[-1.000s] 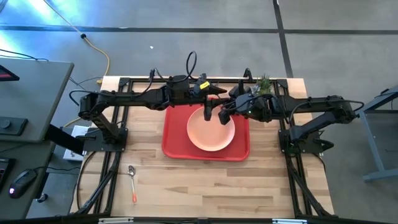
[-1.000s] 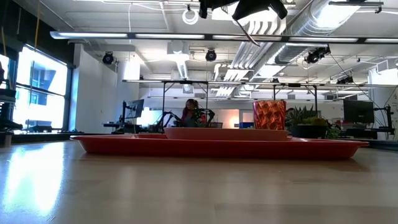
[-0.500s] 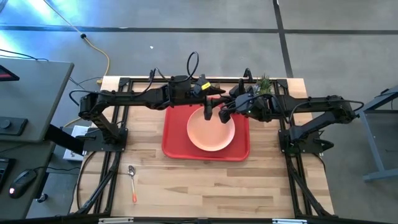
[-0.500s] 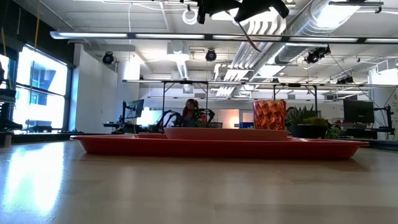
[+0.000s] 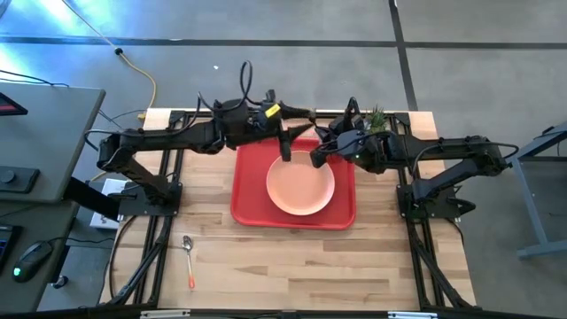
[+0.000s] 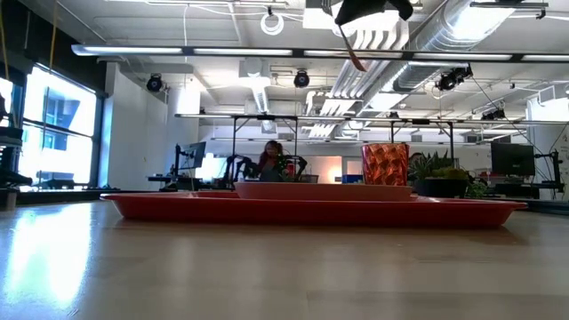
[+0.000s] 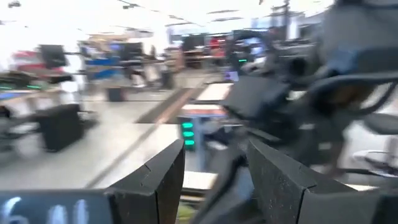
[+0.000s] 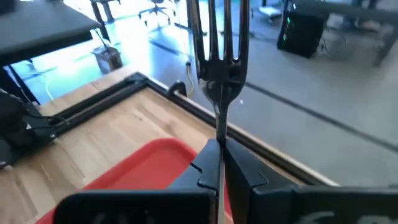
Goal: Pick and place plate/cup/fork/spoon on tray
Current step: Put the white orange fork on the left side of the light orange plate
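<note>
Left gripper [image 5: 285,152] pulled back toward the table's left, jaws apart, empty. Right gripper [image 8: 219,163] clamped on fork [image 8: 219,46], above tray [image 5: 250,190] holding plate [image 5: 300,186].

Room: open workshop hall.
- Floor [image 5: 461,53]: grey concrete, crossed by dark seams; a yellow cable [image 5: 142,75] trails over it.
- Bench [image 5: 292,266]: light wood planks, dark metal frame.
- Desk [image 5: 40,133]: grey, beside the bench, with a computer mouse [image 5: 31,259] nearby.
- Ceiling [image 6: 178,27]: white, exposed ducts [image 6: 462,22] and pipes.
- Window [image 6: 53,133]: tall, bright daylight.
- Far background: workstations with monitors [image 6: 191,156], and a seated person [image 6: 271,158].
</note>
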Controlling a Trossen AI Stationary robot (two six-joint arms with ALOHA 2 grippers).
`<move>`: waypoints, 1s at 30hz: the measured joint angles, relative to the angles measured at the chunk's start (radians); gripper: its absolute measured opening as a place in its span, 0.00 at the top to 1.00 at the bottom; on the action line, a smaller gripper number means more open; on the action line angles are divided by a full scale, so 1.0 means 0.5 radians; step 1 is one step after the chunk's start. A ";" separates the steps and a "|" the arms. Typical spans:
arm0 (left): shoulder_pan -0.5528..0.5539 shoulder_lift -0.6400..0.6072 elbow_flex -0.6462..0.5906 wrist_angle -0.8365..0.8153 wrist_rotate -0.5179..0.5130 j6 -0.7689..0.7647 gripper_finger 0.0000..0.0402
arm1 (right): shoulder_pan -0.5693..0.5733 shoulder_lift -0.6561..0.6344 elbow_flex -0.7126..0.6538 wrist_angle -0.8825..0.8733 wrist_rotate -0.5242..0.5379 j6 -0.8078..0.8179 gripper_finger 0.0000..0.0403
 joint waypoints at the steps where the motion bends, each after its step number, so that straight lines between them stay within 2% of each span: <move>1: -0.001 -0.004 0.001 -0.003 -0.077 0.042 0.59 | 0.000 0.000 0.000 0.038 -0.003 -0.052 1.00; 4: -0.002 0.002 0.001 -0.021 -0.247 0.132 0.59 | 0.000 0.000 0.000 0.147 -0.063 -0.207 1.00; 6: 0.013 0.014 0.001 -0.006 -0.212 0.171 0.59 | -0.001 -0.001 0.000 0.184 -0.138 -0.286 1.00; 10: 0.039 0.023 0.001 -0.018 -0.006 0.185 0.59 | -0.039 -0.001 0.000 0.179 -0.377 -0.355 1.00; 15: 0.037 0.043 0.001 -0.021 -0.123 0.185 0.61 | -0.045 -0.001 0.000 0.179 -0.417 -0.371 1.00; 19: 0.049 0.041 0.001 -0.053 -0.140 0.186 0.72 | -0.043 -0.001 0.000 0.180 -0.417 -0.387 1.00; 24: 0.049 0.041 0.001 -0.158 -0.122 0.192 0.95 | -0.043 -0.001 0.000 0.179 -0.456 -0.391 1.00; 30: 0.048 0.041 0.001 -0.197 -0.087 0.133 0.99 | -0.043 -0.002 0.000 0.180 -0.491 -0.393 1.00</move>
